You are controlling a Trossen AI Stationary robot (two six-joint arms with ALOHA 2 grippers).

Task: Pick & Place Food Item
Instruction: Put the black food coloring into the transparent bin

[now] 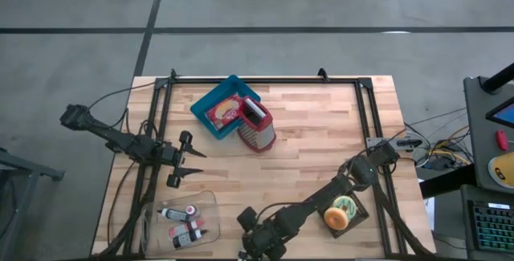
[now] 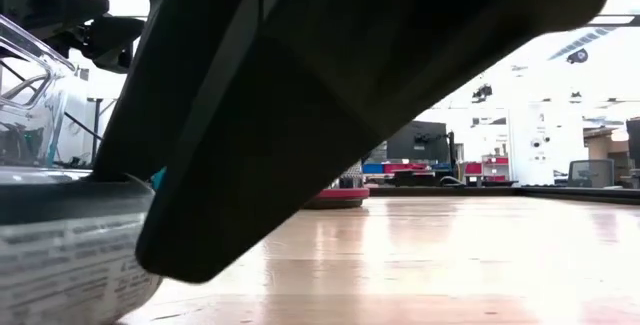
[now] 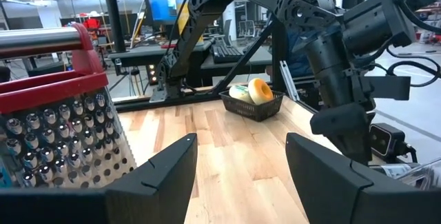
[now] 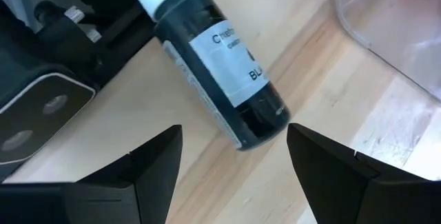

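Observation:
A ring-shaped food item (image 1: 341,211) lies in a black basket (image 3: 251,107) at the table's near right. A red food packet (image 1: 225,113) lies in a blue tray (image 1: 210,104) at the far middle. My right gripper (image 4: 234,182) is open, low near the table's near edge, slanting down. A black bottle (image 4: 220,72) with a white cap lies on its side on the wood just beyond the fingers, untouched. My left gripper (image 3: 241,176) waits open and level at the table's left (image 1: 195,163), pointing toward the basket.
A red grater (image 1: 255,126) stands beside the blue tray, close to my left gripper's side (image 3: 55,127). A clear container (image 1: 181,221) with several small bottles sits at the near left, its wall beside my right gripper (image 4: 400,24). My right arm (image 1: 321,201) crosses beside the basket.

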